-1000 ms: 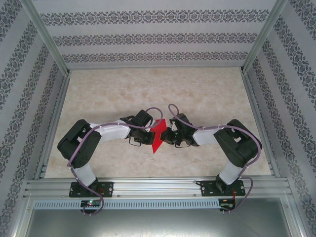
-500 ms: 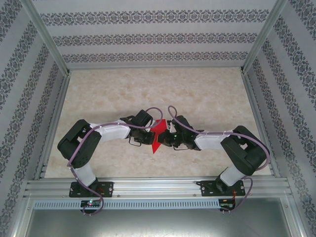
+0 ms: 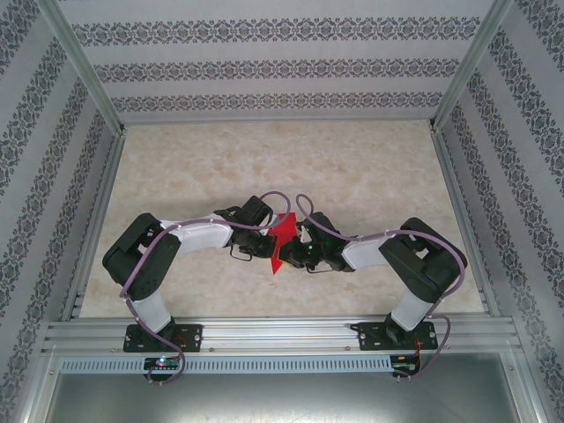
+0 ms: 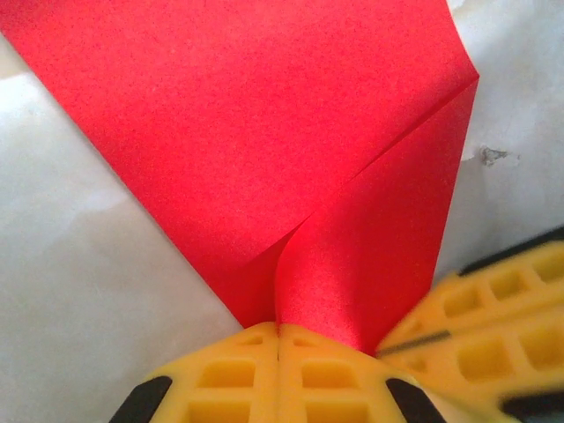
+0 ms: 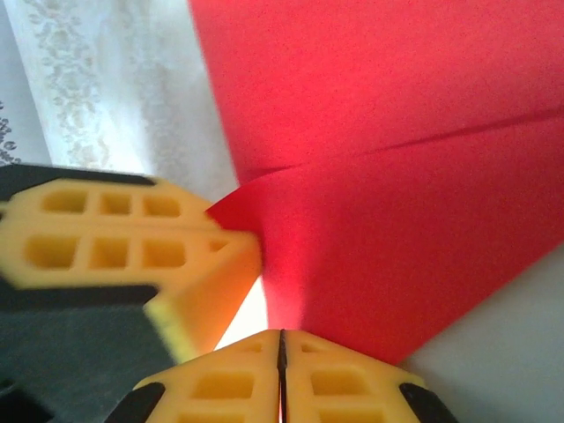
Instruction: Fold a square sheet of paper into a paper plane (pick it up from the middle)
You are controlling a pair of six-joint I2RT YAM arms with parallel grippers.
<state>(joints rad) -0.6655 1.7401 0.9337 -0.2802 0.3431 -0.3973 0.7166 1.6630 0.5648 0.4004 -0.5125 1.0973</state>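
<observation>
The red sheet of paper (image 3: 280, 236) is held above the middle of the table, folded, with its point toward the near edge. My left gripper (image 3: 265, 246) is shut on its left side. In the left wrist view the paper (image 4: 264, 150) shows a diagonal crease, and a flap curls down into the left gripper (image 4: 279, 328). My right gripper (image 3: 296, 252) is shut on the paper's right side. In the right wrist view the paper (image 5: 397, 176) runs down into the right gripper (image 5: 282, 333). The two grippers stand almost touching.
The marble-patterned table (image 3: 264, 159) lies bare beyond the arms. Metal frame rails (image 3: 97, 220) and patterned walls enclose it on the left, right and back. The left gripper's yellow fingers (image 5: 115, 238) crowd the right wrist view, and the right gripper's fingers (image 4: 493, 317) crowd the left wrist view.
My right gripper has moved slightly left and nearer, closing in on the left gripper, and its elbow swung out and back. The paper looks narrower. The left arm has stayed put.
</observation>
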